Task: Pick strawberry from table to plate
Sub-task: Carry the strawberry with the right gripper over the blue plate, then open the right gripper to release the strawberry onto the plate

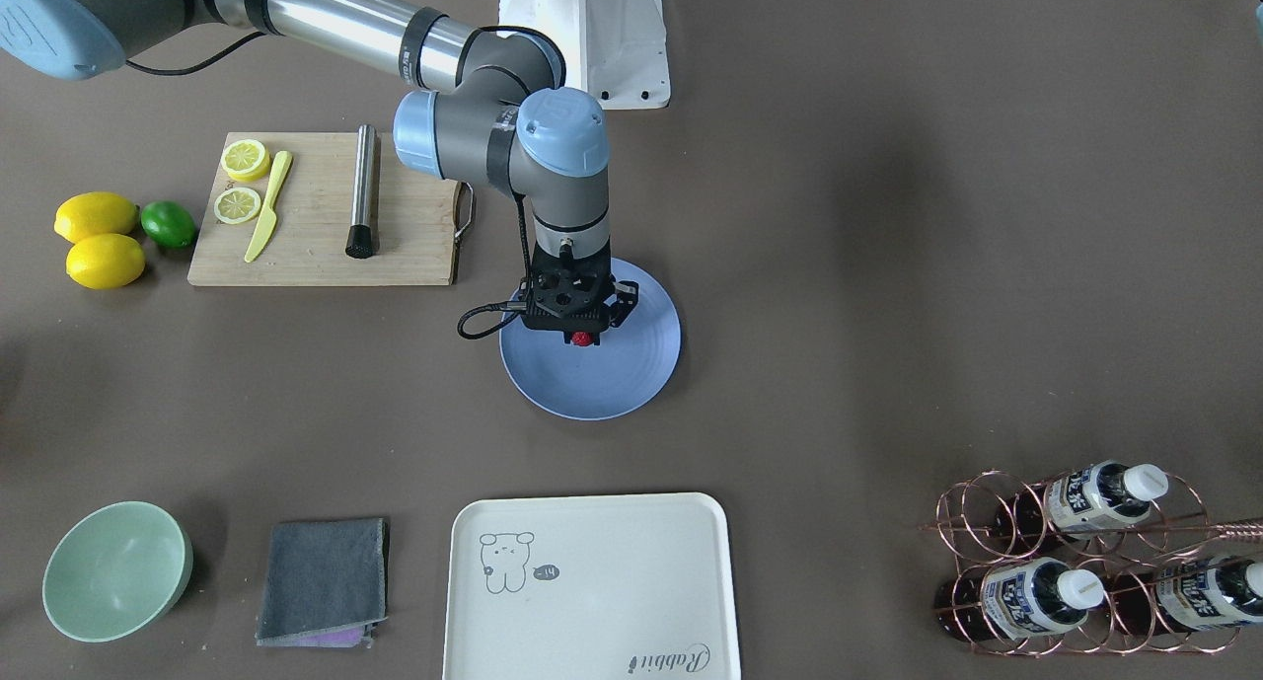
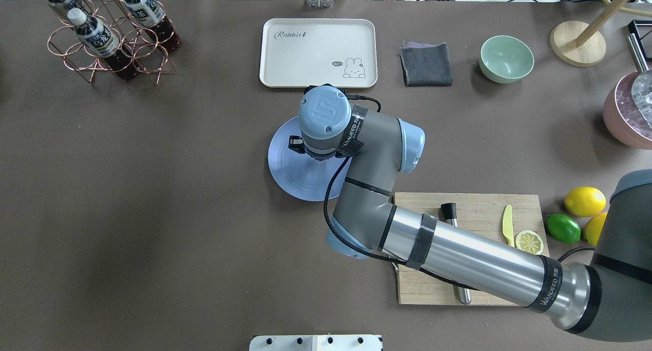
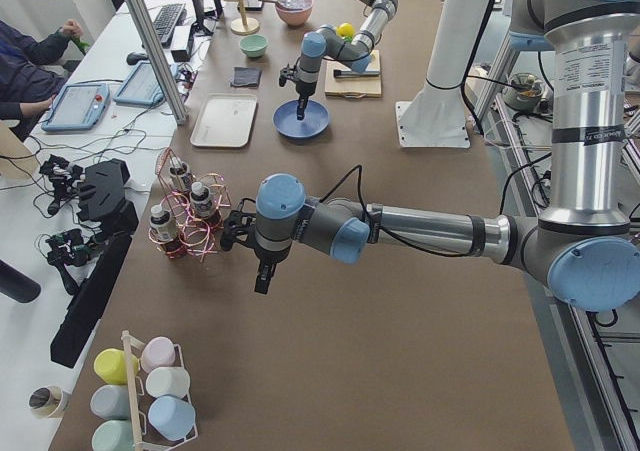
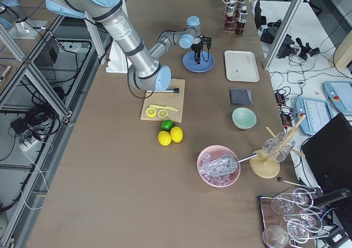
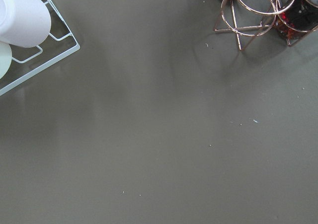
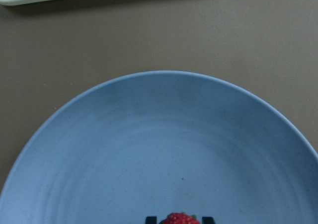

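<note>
tbl [image 1: 888, 216] | on it: plate [image 1: 631, 384], tray [image 1: 612, 581], cutting brd [image 1: 316, 251], bowl [image 1: 113, 571], cloth [image 1: 324, 579], lemons [image 1: 97, 216], lime [image 1: 168, 223]

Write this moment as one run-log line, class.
right gripper: shut on strawberry, over plate | release: not yet | left gripper: over table, state unclear

On my feed the strawberry [image 1: 583, 340] was dark red and bumpy, the plate [image 1: 612, 384] periwinkle blue with faint concentric rings, the worktop [image 1: 888, 265] matte grey-brown. The tray [image 1: 612, 581] was cream with a small line-drawn animal, the bowl [image 1: 113, 571] mint green, the lemons [image 1: 96, 216] yellow, the lime [image 1: 168, 223] green.
</note>
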Controlling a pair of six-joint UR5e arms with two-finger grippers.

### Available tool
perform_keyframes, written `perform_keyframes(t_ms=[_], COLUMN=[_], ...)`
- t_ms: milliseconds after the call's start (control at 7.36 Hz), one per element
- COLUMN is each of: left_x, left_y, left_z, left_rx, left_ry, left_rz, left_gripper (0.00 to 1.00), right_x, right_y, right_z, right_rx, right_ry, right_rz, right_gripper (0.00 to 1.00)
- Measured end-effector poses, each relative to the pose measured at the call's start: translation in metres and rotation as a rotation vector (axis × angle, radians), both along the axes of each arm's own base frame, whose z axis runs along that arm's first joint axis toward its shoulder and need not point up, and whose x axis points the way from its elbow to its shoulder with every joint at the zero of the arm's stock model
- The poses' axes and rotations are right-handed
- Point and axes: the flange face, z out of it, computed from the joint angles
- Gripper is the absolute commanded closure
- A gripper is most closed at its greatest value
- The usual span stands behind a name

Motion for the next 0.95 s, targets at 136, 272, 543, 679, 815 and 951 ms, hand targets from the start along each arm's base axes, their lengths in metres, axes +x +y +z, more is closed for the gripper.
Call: perform_keyframes(t_ms=[136,272,543,679,815,951], left_x=[0.0000,0.0000,0.0000,0.0000,0.0000,0.0000], left_y=[-0.0001,-0.0001,-0.0001,-0.0001,-0.0001,-0.0003], left_z=[-0.0003,-0.0003,-0.0003,-0.0003,-0.0002,-0.0004], left_rx=[0.001,0.001,0.001,0.001,0.001,0.001], left_ry=[0.000,0.000,0.000,0.000,0.000,0.000], left_rz=[0.000,0.000,0.000,0.000,0.000,0.000], left_gripper=[0.02,0.02,0.02,0.02,0.02,0.02], right_x=[-0.0029,-0.0047,-0.0061,-0.0063,-0.0063,-0.0044], right_y=[0.0019,0.0032,0.0038,0.0041,0.0040,0.0026], right_z=[0.0018,0.0027,0.0036,0.0040,0.0043,0.0028], right_rx=[0.000,0.000,0.003,0.009,0.025,0.047], right_ry=[0.001,0.001,0.000,0.002,0.007,0.009], right_rz=[-0.004,-0.007,-0.012,-0.020,-0.036,-0.054], right_gripper=[1.00,1.00,0.02,0.00,0.00,0.00])
